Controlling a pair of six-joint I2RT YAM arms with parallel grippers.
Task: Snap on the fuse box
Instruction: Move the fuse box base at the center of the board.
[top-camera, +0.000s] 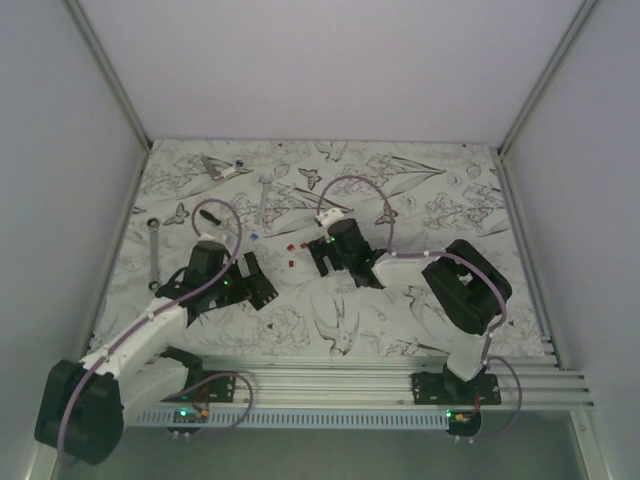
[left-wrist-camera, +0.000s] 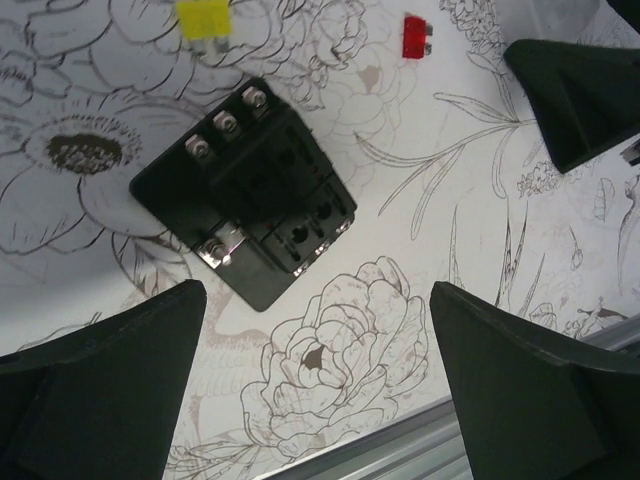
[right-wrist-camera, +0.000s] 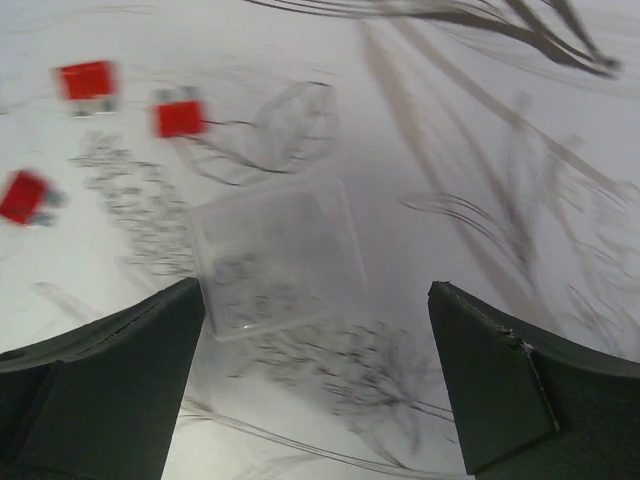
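The fuse box (left-wrist-camera: 245, 190) is a flat black block with metal screw terminals, lying on the flower-print mat in the left wrist view, turned diagonally. My left gripper (left-wrist-camera: 318, 400) is open and empty above the mat, with the box just beyond its left finger. In the top view the left gripper (top-camera: 250, 285) partly hides the box. My right gripper (right-wrist-camera: 318, 390) is open and empty over a clear square plastic cover (right-wrist-camera: 275, 255), which lies flat near its left finger. The right gripper (top-camera: 322, 258) hovers mid-table.
Loose red fuses (right-wrist-camera: 180, 118) lie left of the cover, and one of them shows beyond the box (left-wrist-camera: 417, 37), apart from a yellow fuse (left-wrist-camera: 205, 18). Metal wrenches (top-camera: 155, 250) (top-camera: 265, 195) lie at the left and back. The aluminium rail (top-camera: 400, 378) runs along the near edge.
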